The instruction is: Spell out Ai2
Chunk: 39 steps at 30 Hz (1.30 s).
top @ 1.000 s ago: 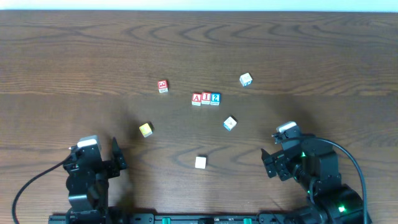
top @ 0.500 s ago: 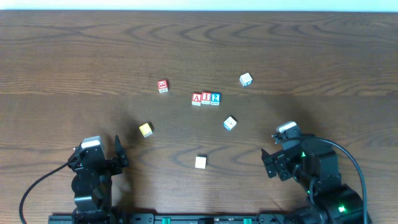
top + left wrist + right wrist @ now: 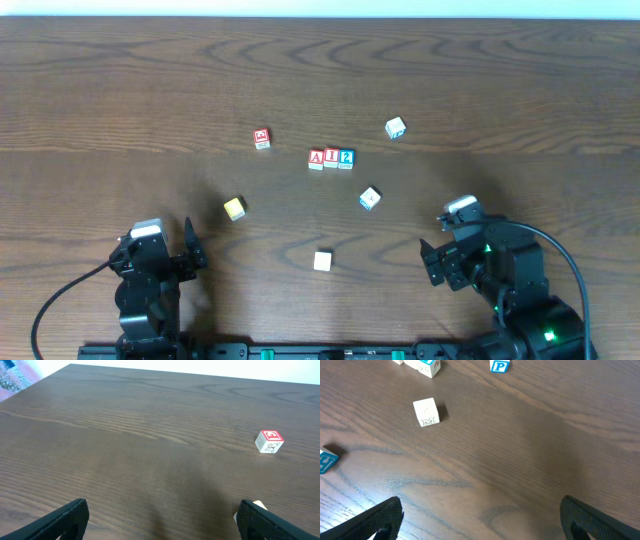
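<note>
Three cube blocks [image 3: 331, 158] touching in row on grained wood table [image 3: 500, 70]; left claw [image 3: 162, 507], right claw [image 3: 481, 505] spread wide.

row of blocks [image 3: 331, 157] reads a-i-2; blue block [image 3: 500, 366] p.

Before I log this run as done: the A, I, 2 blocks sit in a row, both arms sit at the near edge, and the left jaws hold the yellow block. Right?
The last part is wrong. The left gripper holds nothing, its jaws open; the yellow block lies free on the table, as the overhead view shows. The rest stands.
</note>
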{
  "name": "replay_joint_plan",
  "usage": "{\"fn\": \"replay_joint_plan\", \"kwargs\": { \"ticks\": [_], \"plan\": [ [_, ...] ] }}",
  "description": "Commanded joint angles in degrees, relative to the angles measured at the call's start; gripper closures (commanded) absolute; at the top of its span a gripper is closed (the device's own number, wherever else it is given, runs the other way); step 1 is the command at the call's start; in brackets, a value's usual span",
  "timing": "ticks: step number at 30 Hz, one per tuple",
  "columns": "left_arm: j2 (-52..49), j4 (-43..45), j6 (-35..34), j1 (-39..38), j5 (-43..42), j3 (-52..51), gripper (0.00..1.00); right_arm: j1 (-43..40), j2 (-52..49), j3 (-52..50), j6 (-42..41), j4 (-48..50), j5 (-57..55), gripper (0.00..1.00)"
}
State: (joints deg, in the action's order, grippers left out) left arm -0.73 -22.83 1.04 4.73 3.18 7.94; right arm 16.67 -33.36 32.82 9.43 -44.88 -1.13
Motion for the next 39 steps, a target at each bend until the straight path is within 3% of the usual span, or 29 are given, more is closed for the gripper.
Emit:
{"fn": "replay_joint_plan", "kwargs": {
  "ticks": [1,14,31,39],
  "plan": [
    [0.5,0.2,-0.8,0.1,0.2,-1.3,0.05,-0.5,0.1,0.0,-0.4,0.1,-0.4,0.01],
    [0.5,0.2,-0.8,0.1,0.2,-1.3,0.05,-0.5,0.6,0.0,0.5,0.0,-2.6,0.01],
    [0.5,0.2,-0.8,0.1,0.2,-1.3,0.05,-9.6,31.3,-15.0,0.5,-1.8,2.0,0.01],
    [0.5,0.2,-0.8,0.1,0.2,-1.3,0.05,-9.7,33.0,-18.1,0.5,-5.1,2.0,0.01]
  ]
}}
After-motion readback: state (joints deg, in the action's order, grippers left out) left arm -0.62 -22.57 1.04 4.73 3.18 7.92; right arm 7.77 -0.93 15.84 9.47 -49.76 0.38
